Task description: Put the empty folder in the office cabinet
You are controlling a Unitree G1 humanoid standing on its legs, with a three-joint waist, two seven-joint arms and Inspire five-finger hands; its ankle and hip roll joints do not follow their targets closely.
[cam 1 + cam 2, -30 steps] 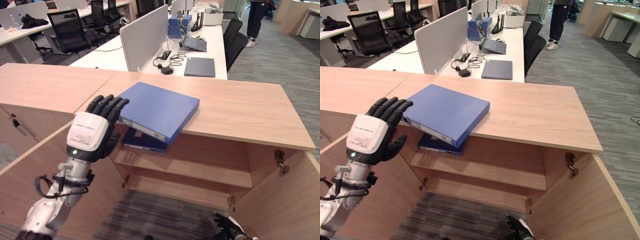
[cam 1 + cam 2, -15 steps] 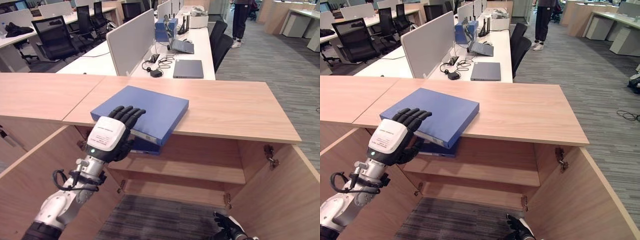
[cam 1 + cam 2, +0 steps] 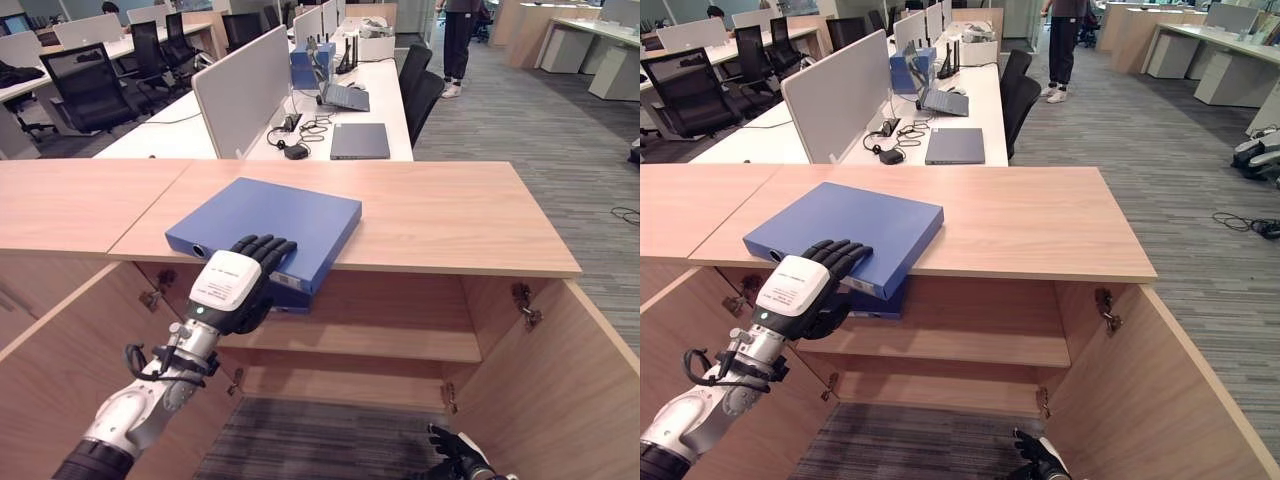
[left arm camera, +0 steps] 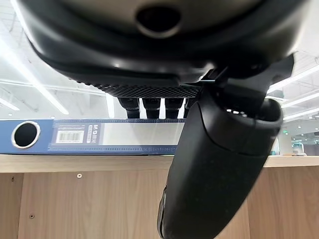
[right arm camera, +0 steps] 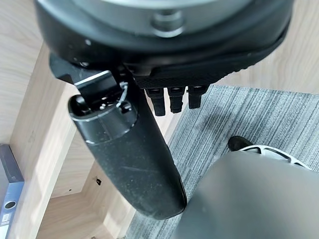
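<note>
Left arm enters from 7 o'clock, reaching up toward 1 o'clock; left hand (image 3: 238,283) back-up, fingers (image 4: 151,107) straight, thumb below. Right hand (image 3: 455,465) low at 5 o'clock, fingers relaxed.

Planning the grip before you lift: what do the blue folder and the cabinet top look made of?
Blue folder: looks like card covered in smooth matte plastic, with a metal-rimmed finger hole in the spine. Cabinet top: pale wood-grain laminate board, probably, with a flat, low-sheen surface.
</note>
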